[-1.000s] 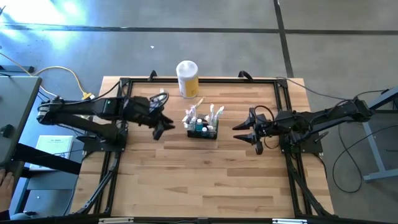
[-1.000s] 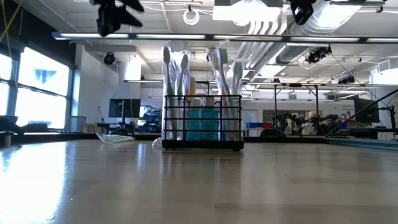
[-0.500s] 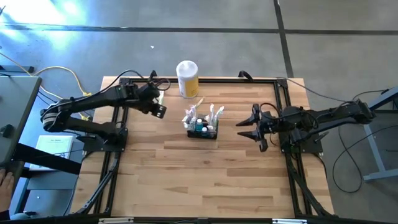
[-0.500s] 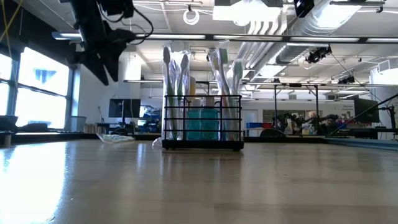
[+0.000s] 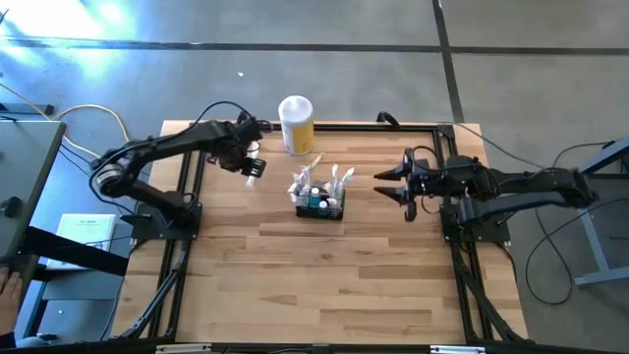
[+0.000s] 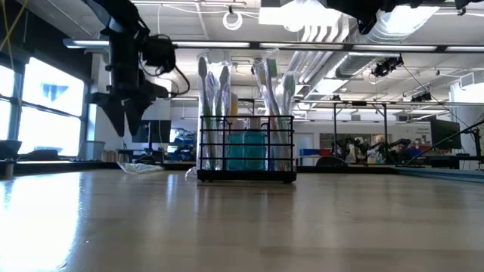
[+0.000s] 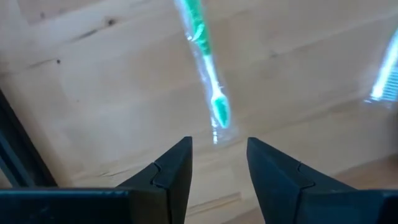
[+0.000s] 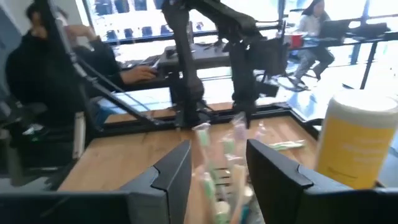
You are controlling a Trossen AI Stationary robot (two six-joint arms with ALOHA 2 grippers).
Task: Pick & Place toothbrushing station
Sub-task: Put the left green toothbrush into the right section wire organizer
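The toothbrushing station [image 5: 319, 202] is a small black wire basket that stands by its flat bottom mid-table. It holds several wrapped toothbrushes upright and a teal item [image 6: 246, 151]. My left gripper [image 5: 253, 169] hangs open at the far left of the table, pointing down. Just beyond its fingertips [image 7: 217, 144] a wrapped green toothbrush [image 7: 205, 50] lies flat on the wood, untouched. My right gripper [image 5: 385, 185] stands open and level to the right of the basket, pointing at it [image 8: 217, 146] from a short way off.
A tall yellow-and-white canister [image 5: 296, 123] stands at the far edge behind the basket. A black frame [image 5: 314, 128] runs round the tabletop. The near half of the table is bare wood [image 5: 314, 285]. A person sits in the room beyond the table [image 8: 37, 74].
My left gripper has swung from beside the basket toward the table's far left and sunk lower. It has tipped from nearly level to pointing down over the lying toothbrush. My right gripper has shifted a little toward the far edge. The basket has stayed put.
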